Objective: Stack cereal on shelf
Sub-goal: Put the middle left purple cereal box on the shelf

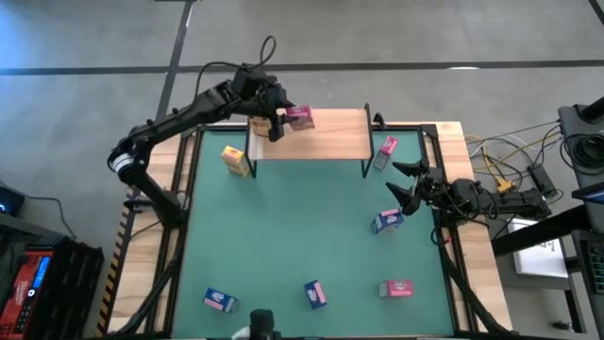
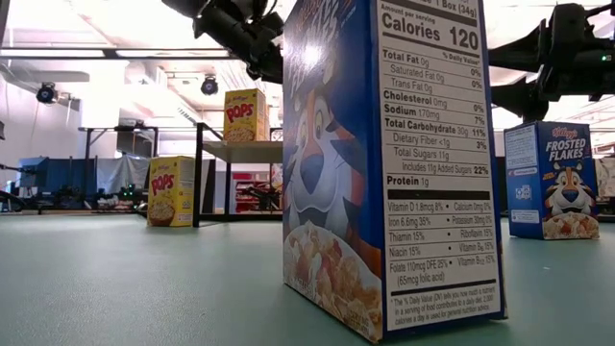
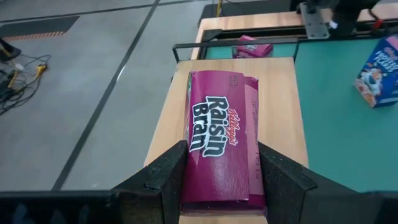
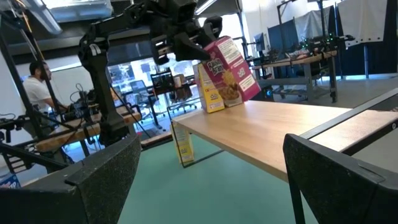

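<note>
My left gripper (image 1: 277, 121) is over the left part of the light-wood shelf (image 1: 330, 137) and is shut on a magenta Raisin Bran box (image 3: 217, 137). A yellow box (image 4: 208, 87) stands on the shelf beside it. My right gripper (image 1: 402, 184) hovers open over the mat's right side, touching nothing. On the green mat are a yellow box (image 1: 236, 161), three blue boxes (image 1: 387, 221) (image 1: 314, 294) (image 1: 219, 300) and a magenta box (image 1: 396, 288). Another magenta box (image 1: 385, 153) is at the shelf's right legs. My left gripper pinches the Raisin Bran box between its two fingers (image 3: 171, 177), which lie on the broad front and back faces at the end nearest the wrist. They come from the table's left, slanting down. The box is tilted over the board; whether its lower edge (image 4: 239, 99) touches the board, I cannot tell.
The shelf's black legs (image 1: 366, 165) stand on the mat's far part. One blue box (image 2: 384, 163) stands right in front of the low camera. Bare board (image 3: 280, 106) lies to the right of the held box. A person (image 4: 37, 90) sits beyond the table.
</note>
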Controlling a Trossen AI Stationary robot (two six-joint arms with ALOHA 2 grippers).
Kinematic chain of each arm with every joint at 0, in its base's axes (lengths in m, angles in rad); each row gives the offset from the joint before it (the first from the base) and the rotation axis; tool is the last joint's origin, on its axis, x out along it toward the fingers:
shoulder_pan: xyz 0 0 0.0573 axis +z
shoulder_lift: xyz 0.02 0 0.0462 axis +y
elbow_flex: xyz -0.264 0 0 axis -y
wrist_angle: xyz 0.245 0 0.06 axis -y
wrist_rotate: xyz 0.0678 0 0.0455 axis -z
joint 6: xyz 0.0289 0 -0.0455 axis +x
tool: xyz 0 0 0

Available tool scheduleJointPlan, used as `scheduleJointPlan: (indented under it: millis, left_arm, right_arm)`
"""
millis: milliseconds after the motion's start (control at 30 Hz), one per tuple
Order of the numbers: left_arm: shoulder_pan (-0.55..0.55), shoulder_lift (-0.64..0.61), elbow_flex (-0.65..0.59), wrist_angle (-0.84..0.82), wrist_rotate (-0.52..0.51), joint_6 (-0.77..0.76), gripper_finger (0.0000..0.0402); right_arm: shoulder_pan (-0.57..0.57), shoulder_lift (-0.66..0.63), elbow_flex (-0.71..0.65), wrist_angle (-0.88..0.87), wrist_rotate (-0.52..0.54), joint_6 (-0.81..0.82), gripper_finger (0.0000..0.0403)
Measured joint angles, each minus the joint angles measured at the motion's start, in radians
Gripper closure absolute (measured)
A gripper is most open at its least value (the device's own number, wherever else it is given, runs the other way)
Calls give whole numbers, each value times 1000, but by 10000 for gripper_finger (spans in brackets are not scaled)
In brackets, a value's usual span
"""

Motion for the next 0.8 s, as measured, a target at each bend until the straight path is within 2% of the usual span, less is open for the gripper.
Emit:
scheduleJointPlan:
  millis: [400, 800]
  left_arm:
    - [80, 66, 1, 36, 75, 38, 252]
    - [92, 100, 41, 44, 118, 69, 238]
  right_arm:
    - [0, 0, 0, -6, 0, 0, 19]
    - [0, 0, 0, -7, 0, 0, 19]
